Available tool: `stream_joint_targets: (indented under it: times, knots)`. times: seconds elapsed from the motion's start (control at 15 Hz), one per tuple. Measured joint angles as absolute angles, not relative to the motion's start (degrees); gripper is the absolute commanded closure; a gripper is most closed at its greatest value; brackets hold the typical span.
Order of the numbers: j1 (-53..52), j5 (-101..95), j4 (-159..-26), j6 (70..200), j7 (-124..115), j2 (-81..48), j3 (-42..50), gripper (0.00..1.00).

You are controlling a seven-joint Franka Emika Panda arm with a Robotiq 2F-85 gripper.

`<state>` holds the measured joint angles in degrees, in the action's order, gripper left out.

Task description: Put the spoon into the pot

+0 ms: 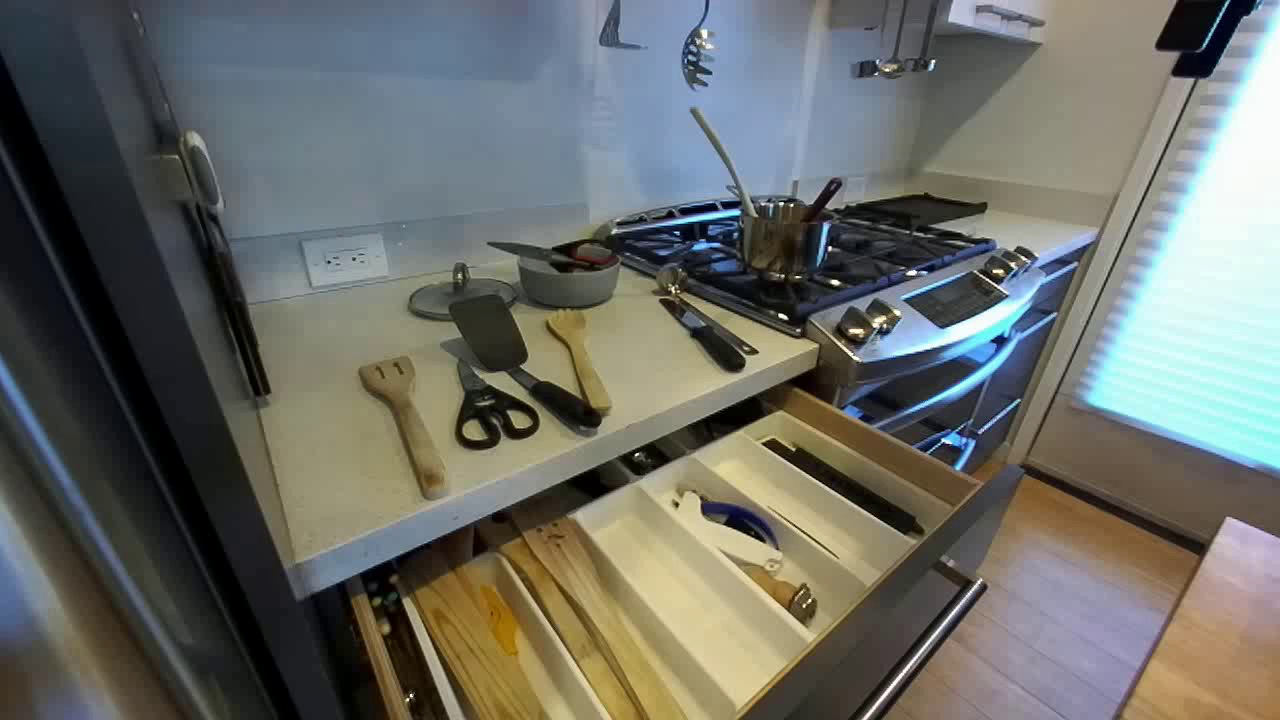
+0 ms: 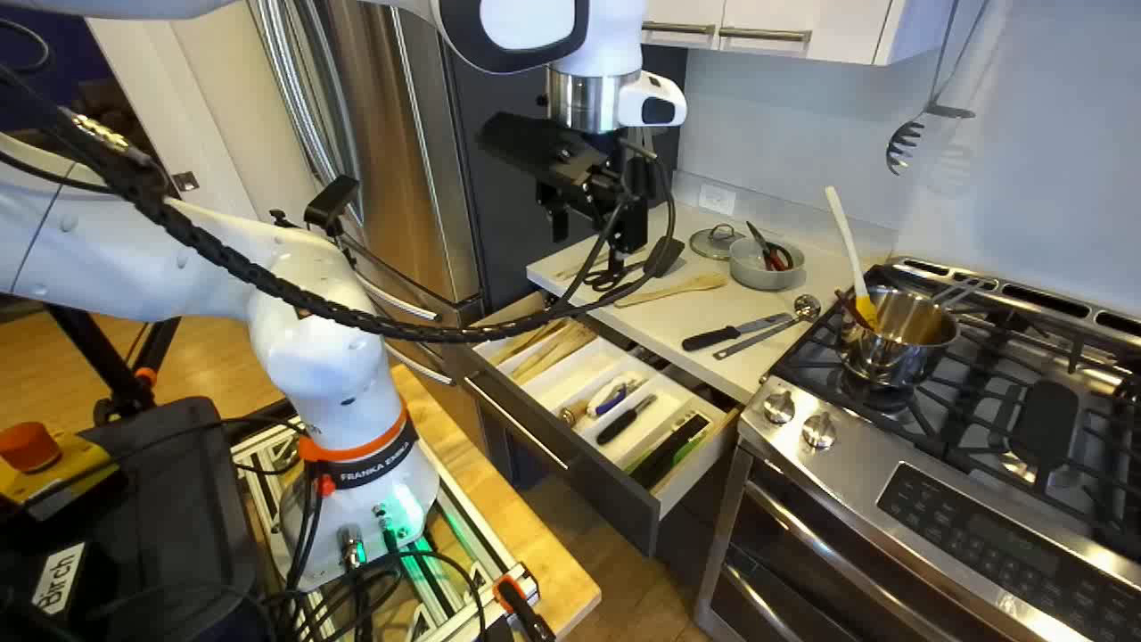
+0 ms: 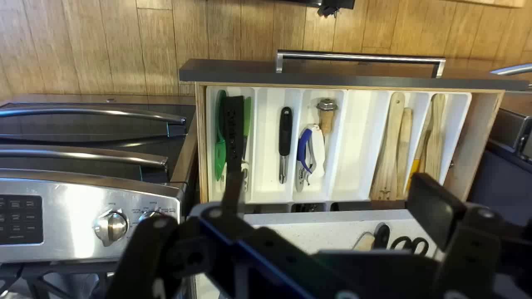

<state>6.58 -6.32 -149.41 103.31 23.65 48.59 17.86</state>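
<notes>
The spoon (image 1: 582, 368), light-brown wood, lies on the white counter beside a black spatula (image 1: 490, 335), its bowl end toward the wall. It also lies there in an exterior view (image 2: 670, 291); in the wrist view only its handle end (image 3: 365, 242) shows. The shiny steel pot (image 1: 785, 248) stands on the stove, also in an exterior view (image 2: 878, 357). A pale-handled utensil and a dark-red-handled one stand in it. My gripper (image 2: 588, 245) is above the counter's front edge and drawer, apart from the spoon. In the wrist view its fingers (image 3: 332, 193) are wide apart, nothing between them.
An open drawer (image 3: 357, 137) holds several utensils below the counter. On the counter lie a slotted wooden spatula (image 1: 408, 430), black-handled scissors (image 1: 490, 415), a knife (image 1: 705, 335) and a glass lid (image 1: 440, 298). A grey dish (image 1: 568, 285) holds red-handled tools.
</notes>
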Motion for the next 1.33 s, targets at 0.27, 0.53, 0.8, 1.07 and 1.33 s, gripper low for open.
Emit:
stream_joint_targets:
  times: [0.27, 0.53, 0.8, 1.07, 1.33]
  knots:
    - [6.3, -6.2, -148.9, 104.3, 23.4, 48.0, 17.4, 0.00]
    - [2.7, -4.6, -145.0, 112.4, 19.7, 41.4, 13.6, 0.00]
    - [-0.9, -3.3, -137.3, 118.5, 14.8, 28.6, 8.0, 0.00]
    - [-2.0, -3.0, -128.0, 118.8, 7.9, 14.0, 2.4, 0.00]
    - [-2.2, -1.0, -119.2, 118.8, 3.7, -1.0, -0.1, 0.00]
